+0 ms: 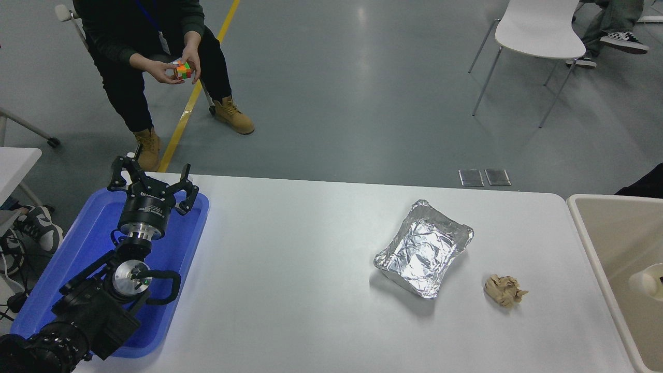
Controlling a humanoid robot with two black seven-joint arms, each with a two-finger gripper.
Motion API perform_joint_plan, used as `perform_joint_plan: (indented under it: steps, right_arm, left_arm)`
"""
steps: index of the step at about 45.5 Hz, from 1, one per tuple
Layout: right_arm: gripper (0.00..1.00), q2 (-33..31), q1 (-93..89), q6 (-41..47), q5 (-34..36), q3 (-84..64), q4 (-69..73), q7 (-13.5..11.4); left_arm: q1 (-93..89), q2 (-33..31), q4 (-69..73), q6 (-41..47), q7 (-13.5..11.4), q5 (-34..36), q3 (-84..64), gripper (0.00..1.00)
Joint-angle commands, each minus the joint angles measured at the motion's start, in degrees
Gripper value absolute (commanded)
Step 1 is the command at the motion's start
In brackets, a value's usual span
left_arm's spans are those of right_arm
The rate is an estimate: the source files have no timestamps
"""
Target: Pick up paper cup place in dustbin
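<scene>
The paper cup (644,283) is a cream-white shape at the right edge of the picture, within the outline of the beige dustbin (616,233); only part of it shows. A small dark sliver (661,280) touches the cup at the frame edge; it may be part of my right gripper, whose state I cannot see. My left gripper (151,175) is parked open and empty over the blue tray at the lower left.
A crinkled foil tray (423,248) and a crumpled brown paper wad (504,290) lie on the white table (290,269), left of the bin. The blue tray (88,243) lies under the left arm. A person sits beyond the far edge holding a coloured cube (182,69).
</scene>
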Motion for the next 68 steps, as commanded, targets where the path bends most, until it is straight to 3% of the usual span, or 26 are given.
perform_joint_plan:
  steps: [1, 12, 28, 42, 55, 62, 68]
  right_arm:
    - [1.0, 1.12, -0.62, -0.41, 0.34, 0.64, 0.01, -0.05]
    - [1.0, -0.72, -0.09, 0.82, 0.25, 0.29, 0.1, 0.12]
    - [1.0, -7.22, 10.27, 12.86, -2.21, -1.82, 0.63, 0.56]
    - [1.0, -9.95, 24.86, 13.12, -6.69, -12.72, 5.81, 0.56]
    - [1.0, -18.29, 39.62, 11.98, -18.98, -14.13, 27.5, -0.23]
    - [1.0, -24.01, 48.77, 10.4, -27.25, -15.0, 44.29, -3.3]
    - [1.0, -25.77, 56.94, 10.49, -29.63, -21.5, 54.67, -3.83]
  left_arm:
    - [0.0, -0.01, -0.04, -0.01, 0.0, -0.04, 0.0, 1.0]
    - [0.0, -0.01, -0.04, -0.01, 0.0, 0.05, 0.0, 1.0]
    - [0.0, -0.01, -0.04, -0.01, 0.0, 0.05, 0.0, 1.0]
    - [0.0, -0.09, -0.04, -0.01, 0.0, 0.05, 0.0, 1.0]
    - [0.0, -0.01, -0.04, -0.01, 0.09, 0.05, 0.0, 1.0]
    - [0.0, -0.01, -0.04, -0.01, 0.09, 0.05, 0.0, 1.0]
    - [0.0, -0.09, -0.04, -0.01, 0.0, 0.05, 0.0, 1.0]
